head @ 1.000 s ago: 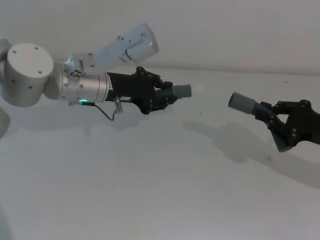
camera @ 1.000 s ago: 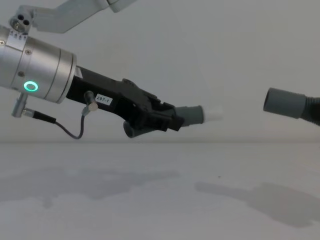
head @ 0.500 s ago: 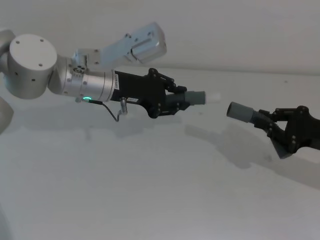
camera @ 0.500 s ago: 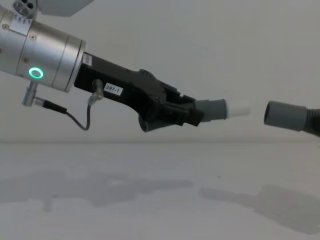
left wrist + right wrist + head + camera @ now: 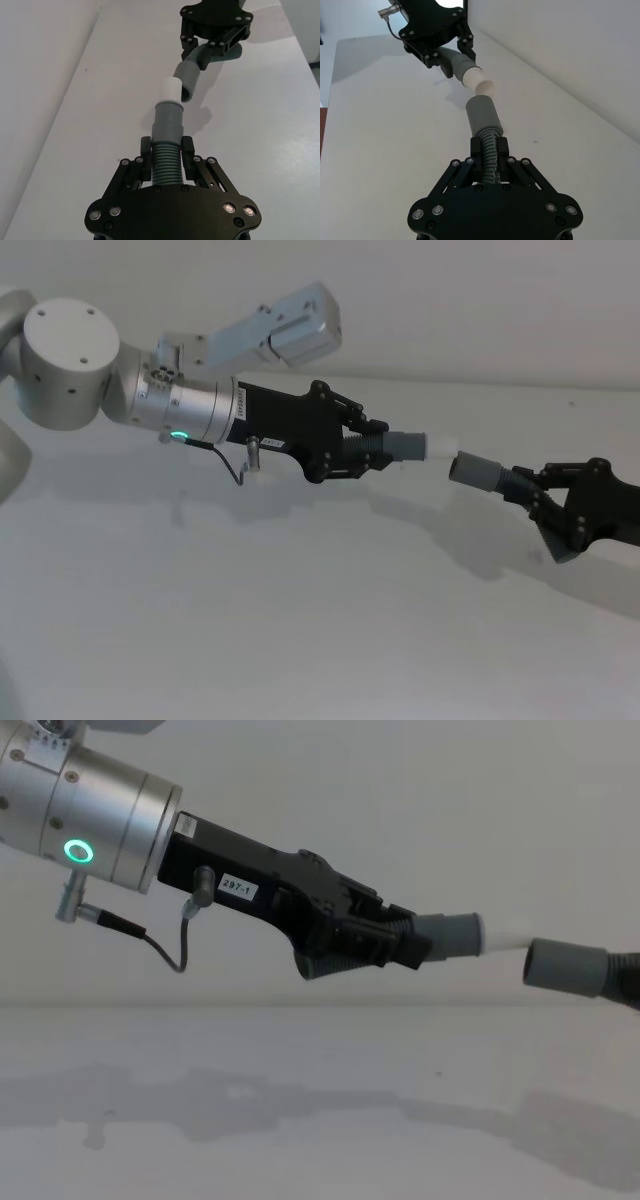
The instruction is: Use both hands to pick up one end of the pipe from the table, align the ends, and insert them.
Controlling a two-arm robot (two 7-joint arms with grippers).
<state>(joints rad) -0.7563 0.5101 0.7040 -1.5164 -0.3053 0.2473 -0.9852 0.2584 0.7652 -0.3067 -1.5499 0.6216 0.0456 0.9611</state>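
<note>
Tip (image 5: 437, 448) and socket (image 5: 476, 470) face each other along one left-right line above the desk (image 5: 300, 640), tip at the socket's mouth. Left gripper (image 5: 372, 445) jaws clamp the hose (image 5: 165, 160) behind the tip; right gripper (image 5: 537, 498) jaws clamp theirs behind the socket.

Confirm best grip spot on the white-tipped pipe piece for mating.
Probably the ribbed hose just behind the grey cuff, approached from the rear along its axis, as the left gripper holds it: the wider cuff stops slip and the white tip stays free.
</note>
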